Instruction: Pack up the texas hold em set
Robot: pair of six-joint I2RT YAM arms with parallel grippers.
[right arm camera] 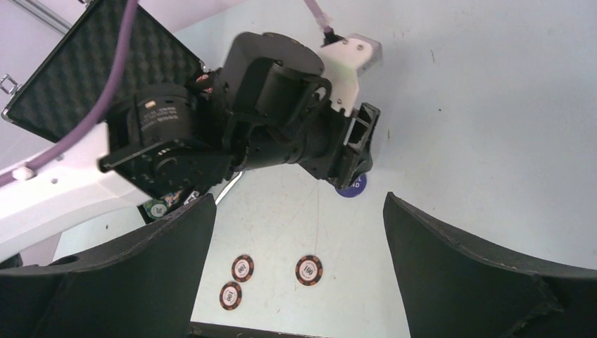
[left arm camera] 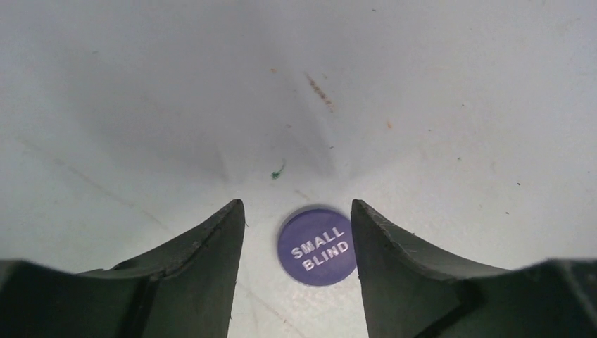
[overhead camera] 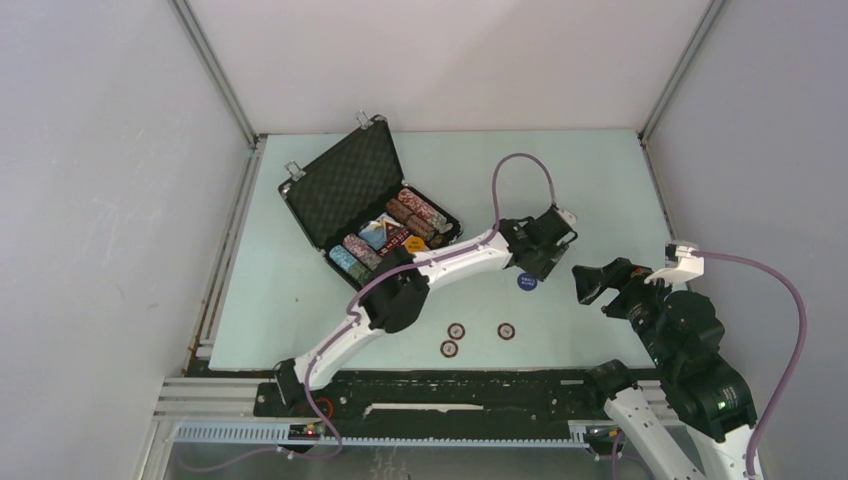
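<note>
The black briefcase (overhead camera: pixel 345 182) lies open at the back left, lid tilted back, with rows of poker chips (overhead camera: pixel 420 214), card decks (overhead camera: pixel 380 235) and an orange button (overhead camera: pixel 415 243) in its base. A blue round "SMALL BLIND" button (overhead camera: pixel 527 282) lies flat on the table; it also shows in the left wrist view (left arm camera: pixel 317 245) and the right wrist view (right arm camera: pixel 352 187). My left gripper (overhead camera: pixel 535 264) (left arm camera: pixel 296 208) is open just above it, with the button between the fingers, nearer the right one. My right gripper (overhead camera: pixel 590 283) (right arm camera: pixel 299 208) is open and empty, to the right of the button.
Three loose brown "100" chips lie on the table near the front edge: one (overhead camera: pixel 456 330), one (overhead camera: pixel 449 348) and one (overhead camera: pixel 506 330). They also show in the right wrist view (right arm camera: pixel 308 270). Grey walls close in the table on the left, back and right.
</note>
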